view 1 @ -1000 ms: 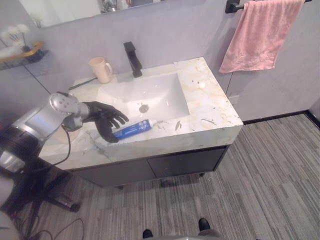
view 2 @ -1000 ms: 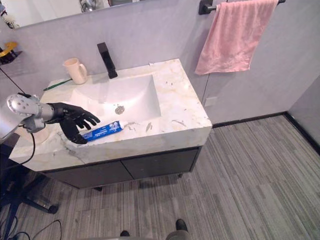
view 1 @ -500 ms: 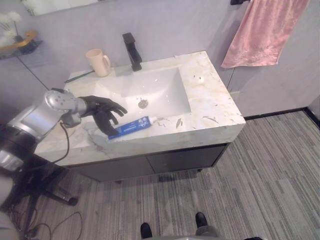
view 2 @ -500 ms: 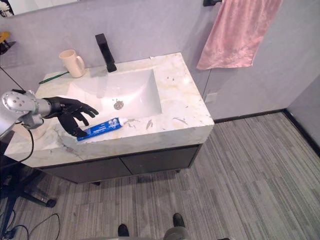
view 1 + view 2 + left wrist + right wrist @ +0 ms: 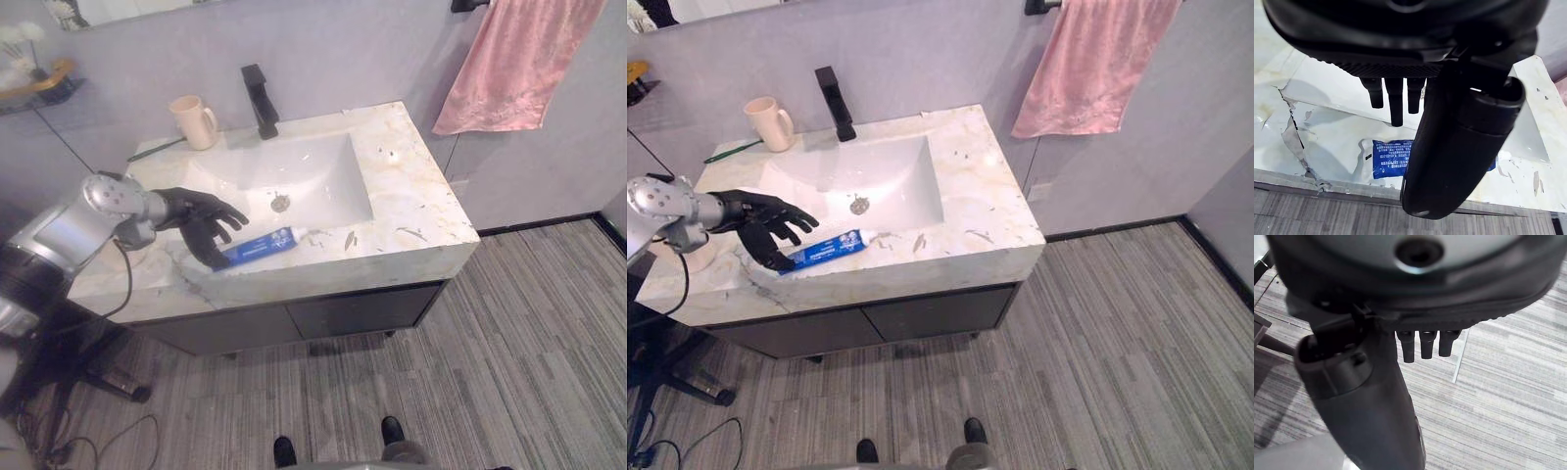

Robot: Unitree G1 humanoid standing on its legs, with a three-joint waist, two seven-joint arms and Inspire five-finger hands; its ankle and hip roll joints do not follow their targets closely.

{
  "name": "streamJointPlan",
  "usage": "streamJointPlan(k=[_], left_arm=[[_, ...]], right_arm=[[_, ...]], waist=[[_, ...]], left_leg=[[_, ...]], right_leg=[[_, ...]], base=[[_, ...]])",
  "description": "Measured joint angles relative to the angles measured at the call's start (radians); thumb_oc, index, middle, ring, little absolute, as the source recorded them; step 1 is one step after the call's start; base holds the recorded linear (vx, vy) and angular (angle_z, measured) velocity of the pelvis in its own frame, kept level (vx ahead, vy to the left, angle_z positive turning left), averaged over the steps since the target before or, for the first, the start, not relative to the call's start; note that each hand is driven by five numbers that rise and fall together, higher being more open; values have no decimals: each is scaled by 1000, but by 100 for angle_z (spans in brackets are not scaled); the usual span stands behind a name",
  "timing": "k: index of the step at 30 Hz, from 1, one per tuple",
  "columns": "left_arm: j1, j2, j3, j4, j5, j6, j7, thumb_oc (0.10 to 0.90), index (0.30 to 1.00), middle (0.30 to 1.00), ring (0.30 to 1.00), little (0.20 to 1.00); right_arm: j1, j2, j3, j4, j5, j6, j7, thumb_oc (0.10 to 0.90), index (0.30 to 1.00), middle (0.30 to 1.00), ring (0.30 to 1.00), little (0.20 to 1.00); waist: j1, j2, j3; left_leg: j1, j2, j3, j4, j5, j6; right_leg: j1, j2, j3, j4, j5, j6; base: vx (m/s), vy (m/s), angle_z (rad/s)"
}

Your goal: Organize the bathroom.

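Observation:
A blue toothpaste tube [image 5: 260,245] lies flat on the marble counter [image 5: 411,211], just in front of the white sink basin [image 5: 309,176]. My left hand [image 5: 201,220] hovers over the tube's left end, open, fingers spread and thumb pointing down beside it. In the left wrist view the tube [image 5: 1390,160] shows past the straight fingers [image 5: 1396,100], with nothing held. My right hand [image 5: 1371,396] hangs open over the striped floor. A beige cup [image 5: 196,121] stands at the counter's back left, and a green toothbrush [image 5: 157,149] lies beside it.
A black faucet [image 5: 257,98] rises behind the basin. A pink towel [image 5: 519,59] hangs on a bar on the wall at the right. A small shelf [image 5: 39,88] is on the wall at far left. Dark cabinet doors [image 5: 294,318] sit under the counter.
The camera has shifted slightly. My left hand stays spread over the tube's left end, and the tube has not moved.

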Motion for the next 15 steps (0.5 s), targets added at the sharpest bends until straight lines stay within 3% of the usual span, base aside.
streamJointPlan(k=[6,11,15], left_arm=[[0,1,0,1,1,0,-8,800,900,900,900,900],[4,1,-4,0,15,0,-19,800,900,900,900,900],[41,1,-4,0,17,-5,-1,800,900,900,900,900]], right_arm=[[0,1,0,22,0,0,1,800,900,900,900,900],[-1,13,1,25,0,-6,0,800,900,900,900,900],[2,21,3,11,0,-10,-10,800,900,900,900,900]], waist=[[0,-9,-5],[0,-45,-26],[1,-44,-32]], left_leg=[[3,1,0,0,0,0],[10,1,0,0,0,0],[10,1,0,0,0,0]], right_leg=[[3,1,0,0,0,0],[9,1,1,0,0,0],[8,1,2,0,0,-1]], base=[[0,0,0],[0,0,0],[-30,13,-1]])
